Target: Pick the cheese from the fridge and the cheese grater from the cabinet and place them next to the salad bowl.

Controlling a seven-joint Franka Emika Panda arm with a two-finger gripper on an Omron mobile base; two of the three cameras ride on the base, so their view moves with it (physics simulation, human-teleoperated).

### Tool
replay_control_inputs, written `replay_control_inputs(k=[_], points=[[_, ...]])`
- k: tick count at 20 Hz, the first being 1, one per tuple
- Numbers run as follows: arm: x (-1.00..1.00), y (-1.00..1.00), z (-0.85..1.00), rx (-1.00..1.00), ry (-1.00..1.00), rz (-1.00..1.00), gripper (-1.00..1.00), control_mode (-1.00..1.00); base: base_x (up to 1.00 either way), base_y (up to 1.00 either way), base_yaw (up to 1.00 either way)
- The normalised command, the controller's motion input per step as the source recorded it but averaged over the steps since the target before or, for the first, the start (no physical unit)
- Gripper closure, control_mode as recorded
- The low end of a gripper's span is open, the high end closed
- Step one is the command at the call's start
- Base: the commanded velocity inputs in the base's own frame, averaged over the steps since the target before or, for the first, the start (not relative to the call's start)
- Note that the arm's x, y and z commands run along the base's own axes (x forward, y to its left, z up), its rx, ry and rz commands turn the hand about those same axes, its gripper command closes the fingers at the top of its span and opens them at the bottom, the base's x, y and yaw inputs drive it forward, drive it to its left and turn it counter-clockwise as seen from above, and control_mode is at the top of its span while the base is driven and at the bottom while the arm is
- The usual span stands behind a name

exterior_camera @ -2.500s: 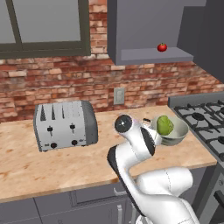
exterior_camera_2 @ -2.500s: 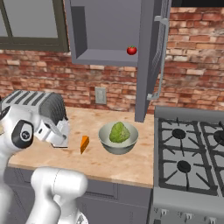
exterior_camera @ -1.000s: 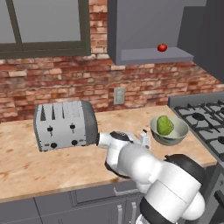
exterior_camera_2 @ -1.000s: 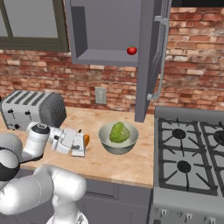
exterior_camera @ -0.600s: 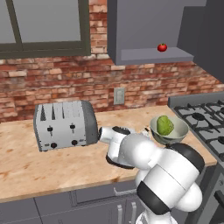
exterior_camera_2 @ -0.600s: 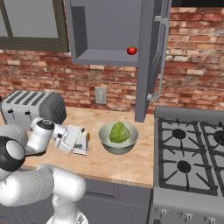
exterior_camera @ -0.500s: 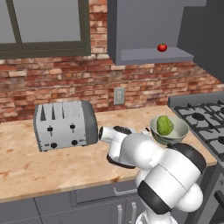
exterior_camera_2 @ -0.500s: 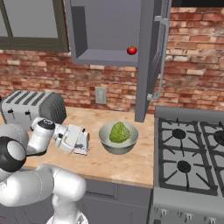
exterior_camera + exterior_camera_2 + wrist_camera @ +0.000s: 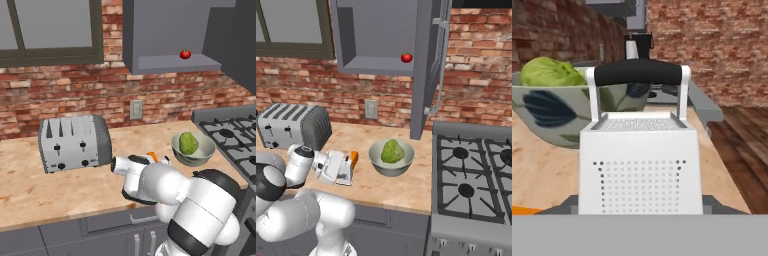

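1. Tool [image 9: 345, 169] sits low over the bench [image 9: 406, 185], its jaws partly apart and closed against the two sides of the cheese grater [image 9: 641, 165].
2. Seen from the hand, the cheese grater stands between the dark finger tips, its perforated face toward the camera and its black top handle across the upper end.
3. From the right base camera the grater [image 9: 344, 168] shows as a pale box at the end of the arm, tilted, at or just above the bench; whether it touches the surface cannot be told.
4. The cheese [image 9: 354, 159], a small orange wedge, lies on the bench just beside the grater, between it and the salad bowl [image 9: 391, 159]. From the left base camera its orange edge [image 9: 152, 157] shows just past the arm.
5. The salad bowl, round and pale with green leaves inside, stands on the bench near the tool, on the stove side. In the hand camera it [image 9: 557, 112] sits close behind the grater, to the left.
6. A silver toaster [image 9: 75, 142] stands on the bench on the other side of the arm, against the brick wall.
7. The cabinet [image 9: 383, 35] hangs above the bowl with its door swung open; a small red tomato [image 9: 406, 58] rests on its lower shelf.
8. A gas stove [image 9: 476, 172] adjoins the bench beyond the bowl.
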Motion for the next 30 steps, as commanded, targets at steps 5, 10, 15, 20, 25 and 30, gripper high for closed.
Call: replay_control_inputs(k=[5, 10, 15, 20, 25, 30], points=[[-0.08, 0.03, -0.13, 0.00, -0.16, 0.00, 1.00, -1.00, 0.00, 0.00, 0.00], [0.39, 0.02, -0.17, -0.01, -0.09, 0.00, 1.00, -1.00, 0.00, 0.00, 0.00], [0.43, 0.04, -0.19, 0.00, -0.08, 0.00, 1.00, -1.00, 0.00, 0.00, 0.00], [0.16, 0.00, -0.05, 0.00, -0.02, 0.00, 1.00, -1.00, 0.00, 0.00, 0.00], [0.00, 0.00, 0.00, 0.00, 0.00, 0.00, 1.00, -1.00, 0.00, 0.00, 0.00], [0.00, 0.00, 0.00, 0.00, 0.00, 0.00, -1.00, -1.00, 0.00, 0.00, 0.00]])
